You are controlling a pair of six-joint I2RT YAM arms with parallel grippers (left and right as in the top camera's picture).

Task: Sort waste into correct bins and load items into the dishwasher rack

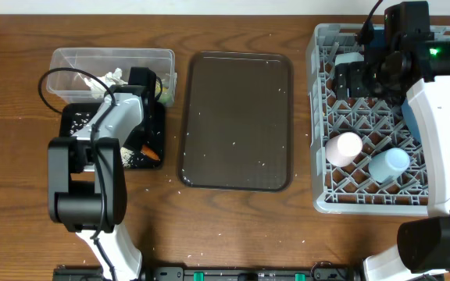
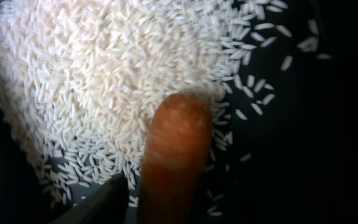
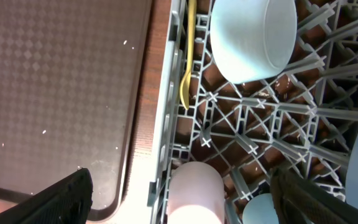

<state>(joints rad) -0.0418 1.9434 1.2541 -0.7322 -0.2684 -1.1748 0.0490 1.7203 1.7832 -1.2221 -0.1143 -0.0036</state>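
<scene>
Grey rack (image 1: 316, 117) on the right of the table (image 1: 6, 195), already holding pink cup (image 1: 344, 147) and blue cup (image 1: 389, 162), both seemingly upside down, presumably to drain. Paper (image 1: 112, 76) in the clear tub (image 1: 112, 51), black tray (image 1: 73, 117) beside it kept for food.

Left wrist next: rice (image 2: 104, 81) heaped on black, carrot (image 2: 174, 143) touching one finger (image 2: 98, 202) of the left hand (image 2: 166, 208); can't tell if pinched or loose.

Right wrist: right hand (image 3: 182, 180) spread wide and empty above the rack, bowl (image 3: 250, 37) tilted inside.

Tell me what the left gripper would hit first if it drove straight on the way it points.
Likely the carrot, close and blurred dead ahead; past it, the rice pile in the black tray. Depth is unclear.
</scene>
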